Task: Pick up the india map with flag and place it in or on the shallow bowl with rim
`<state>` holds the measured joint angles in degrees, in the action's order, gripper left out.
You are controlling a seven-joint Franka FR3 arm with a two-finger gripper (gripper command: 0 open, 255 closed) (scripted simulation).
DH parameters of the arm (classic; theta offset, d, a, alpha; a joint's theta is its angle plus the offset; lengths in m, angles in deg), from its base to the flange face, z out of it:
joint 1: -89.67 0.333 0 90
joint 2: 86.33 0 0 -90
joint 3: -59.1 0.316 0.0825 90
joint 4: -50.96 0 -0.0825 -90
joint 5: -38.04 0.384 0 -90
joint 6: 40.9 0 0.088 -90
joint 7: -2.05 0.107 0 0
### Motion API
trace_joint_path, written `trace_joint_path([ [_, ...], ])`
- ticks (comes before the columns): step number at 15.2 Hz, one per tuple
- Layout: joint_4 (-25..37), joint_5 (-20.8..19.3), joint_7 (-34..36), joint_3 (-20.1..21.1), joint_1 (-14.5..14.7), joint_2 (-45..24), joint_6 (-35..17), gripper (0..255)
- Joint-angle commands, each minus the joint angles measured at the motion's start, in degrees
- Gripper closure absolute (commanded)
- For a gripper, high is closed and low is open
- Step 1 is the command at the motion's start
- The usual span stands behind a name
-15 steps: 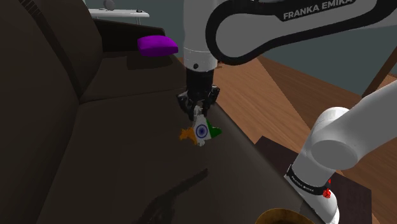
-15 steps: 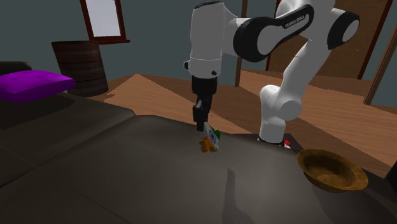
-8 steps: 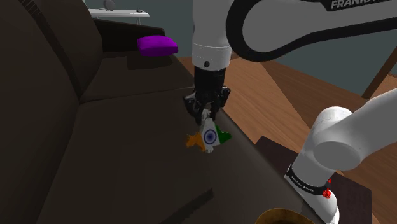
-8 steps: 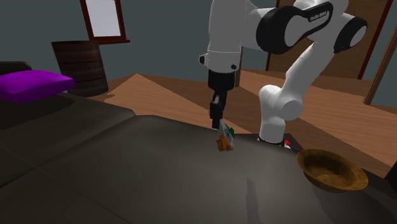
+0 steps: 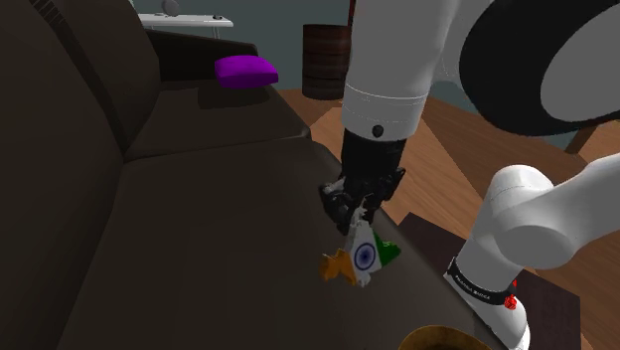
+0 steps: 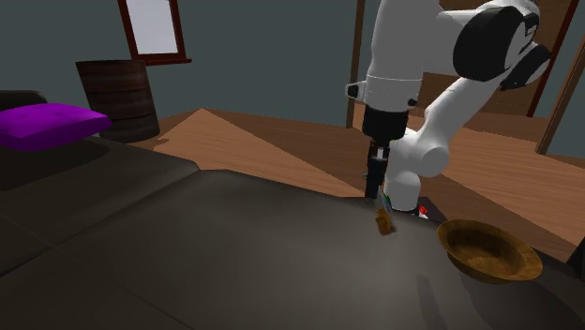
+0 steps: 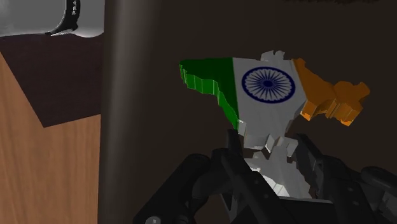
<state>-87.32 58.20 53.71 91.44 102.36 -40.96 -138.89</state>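
The flat India-shaped map, banded orange, white and green with a blue wheel, hangs clamped by its narrow tip between the fingers of the black two-finger gripper. It is over the dark brown sofa seat, near the front edge. In the second exterior view the shallow brown rimmed bowl lies at its four o'clock, apart from it.

India map in claw above sofa seat, bowl toward second exterior view's right

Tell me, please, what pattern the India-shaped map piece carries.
India-shaped map piece: green, white, orange bands, navy spoked wheel; wrist view best.
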Motion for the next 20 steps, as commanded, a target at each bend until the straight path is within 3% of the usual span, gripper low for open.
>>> trace_joint_path([
  [1, -0.6, 1.6, 2.0, 0.9, 1.9, 2.6, 1.7, 255],
  [9, 0.3, 8.1, 11.9, 6.4, 8.4, 9.4, 7.5, 255],
  [15, 3.6, 13.0, 19.8, 11.4, 11.7, 11.9, 11.0, 255],
  [20, -0.1, 14.7, 19.4, 13.3, 12.4, 12.7, 8.0, 255],
])
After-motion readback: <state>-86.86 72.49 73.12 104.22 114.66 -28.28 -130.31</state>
